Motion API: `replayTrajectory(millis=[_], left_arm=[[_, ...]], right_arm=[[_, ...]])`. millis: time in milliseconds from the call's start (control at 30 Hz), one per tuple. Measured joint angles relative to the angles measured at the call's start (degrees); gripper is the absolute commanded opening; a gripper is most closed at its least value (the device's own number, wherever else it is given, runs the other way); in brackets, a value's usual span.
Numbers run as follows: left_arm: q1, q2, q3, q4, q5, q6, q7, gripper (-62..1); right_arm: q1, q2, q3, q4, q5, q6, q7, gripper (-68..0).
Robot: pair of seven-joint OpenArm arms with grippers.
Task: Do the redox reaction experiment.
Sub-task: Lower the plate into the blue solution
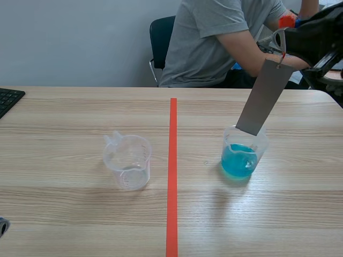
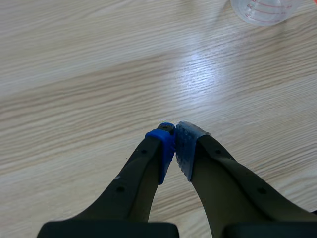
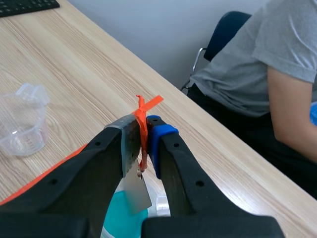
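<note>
Grey strip (image 1: pixel 262 99) hangs below right claw (image 3: pixel 144 134) (pinching its orange tie (image 3: pixel 142 111)), tip above beaker (image 1: pixel 261 145).

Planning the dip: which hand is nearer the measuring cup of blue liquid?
Right. The right hand hangs above the blue-liquid cup, gripping the orange tie of a grey metal strip that ends above it. The left hand, shut, is low short of the empty cup.

A grey strip (image 1: pixel 263 99) blocks the blue beaker's (image 1: pixel 239 160) mouth.
</note>
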Motion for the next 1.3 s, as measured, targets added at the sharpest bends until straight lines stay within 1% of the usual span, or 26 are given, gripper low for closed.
replayTrajectory(millis=[67, 167, 300, 367, 467, 533, 600, 667, 733, 867, 933, 1100, 1300], left_arm=[[0.52, 1.16, -0.31, 0.00, -0.02, 0.02, 0.02, -56.7], [0.83, 2.36, -0.35, 0.00, -0.02, 0.00, 0.22, -56.7], [0.79, 2.67, -0.35, 0.00, -0.02, 0.00, 0.28, -56.7], [0.79, 2.64, -0.35, 0.00, -0.02, 0.02, 0.46, -56.7], [0.79, 2.64, -0.35, 0.00, -0.02, 0.02, 0.46, -56.7], [0.79, 2.64, -0.35, 0.00, -0.02, 0.02, 0.46, -56.7], [0.79, 2.64, -0.35, 0.00, -0.02, 0.02, 0.46, -56.7], [0.79, 2.64, -0.35, 0.00, -0.02, 0.02, 0.46, -56.7], [0.79, 2.64, -0.35, 0.00, -0.02, 0.02, 0.68, -56.7], [0.79, 2.64, -0.35, 0.00, -0.02, 0.02, 0.74, -56.7], [0.79, 2.64, -0.35, 0.00, -0.02, 0.02, 0.83, -56.7], [0.79, 2.64, -0.35, 0.00, -0.02, 0.02, 0.83, -56.7], [0.79, 2.64, -0.35, 0.00, -0.02, 0.02, 0.83, -56.7]], right_arm=[[0.00, -1.29, -0.02, -0.92, -0.26, 0.85, -0.15, -66.0], [0.00, -2.95, -0.02, -1.86, -1.88, 0.85, -0.17, -66.0], [0.00, -5.09, -0.07, -3.39, -4.02, 1.88, 0.28, -66.0], [0.00, -5.97, -0.46, -4.59, -5.31, 1.90, 1.20, -66.0], [0.31, -6.99, -2.12, -7.32, -7.32, 2.54, 2.93, -66.0], [0.31, -7.67, -3.02, -9.31, -7.85, 2.60, 4.07, -66.0], [0.63, -8.39, -3.69, -11.67, -8.68, 3.23, 5.66, -66.0], [1.70, -9.25, -4.72, -14.05, -10.84, 3.34, 5.90, -66.0], [3.08, -10.03, -6.10, -16.33, -11.63, 3.37, 6.49, -66.0], [4.13, -10.78, -7.78, -19.34, -11.63, 3.63, 8.85, -66.0], [4.13, -10.78, -7.98, -20.02, -12.41, 3.63, 8.96, -66.0], [4.13, -10.78, -7.98, -20.26, -14.40, 3.61, 10.21, -66.0], [4.13, -10.78, -7.98, -20.26, -14.58, 3.61, 10.34, -66.0]])
